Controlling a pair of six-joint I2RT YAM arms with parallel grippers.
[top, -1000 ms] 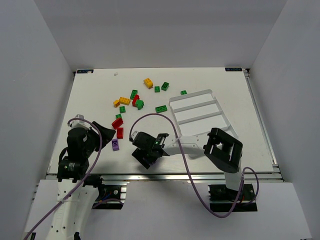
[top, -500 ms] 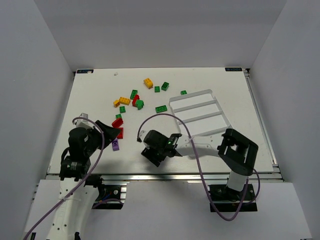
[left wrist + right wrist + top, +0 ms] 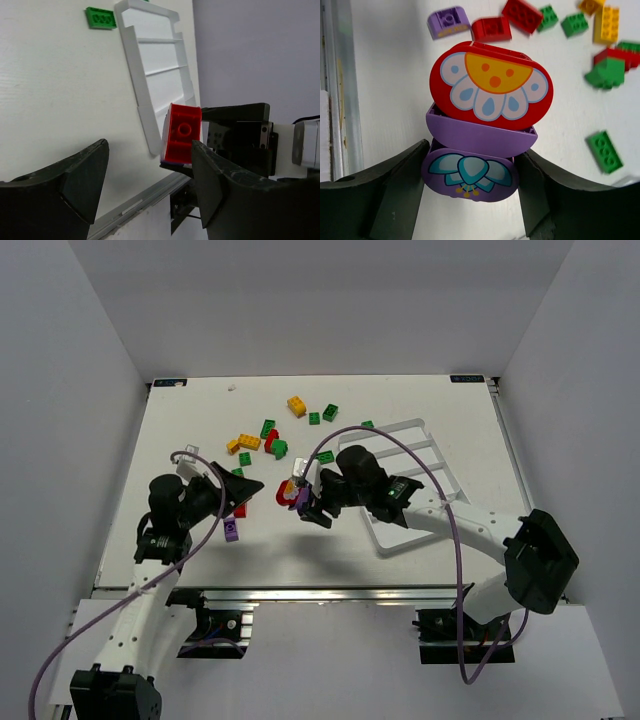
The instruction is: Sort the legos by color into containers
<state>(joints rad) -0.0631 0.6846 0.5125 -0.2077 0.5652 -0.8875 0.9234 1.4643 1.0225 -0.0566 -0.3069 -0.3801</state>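
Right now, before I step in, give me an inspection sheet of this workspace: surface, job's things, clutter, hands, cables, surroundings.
Surface: white table, no spills seen.
Job's things: white tray at right, visible compartments empty; green, red, yellow and purple legos loose at centre-left.
Clutter: one small white speck by the far edge.
Hands: right hand shut on a red-and-purple stack; left hand open, empty.
Cables: purple cables loop from both arms, one arching over the tray.
Surroundings: plain grey walls on three sides.
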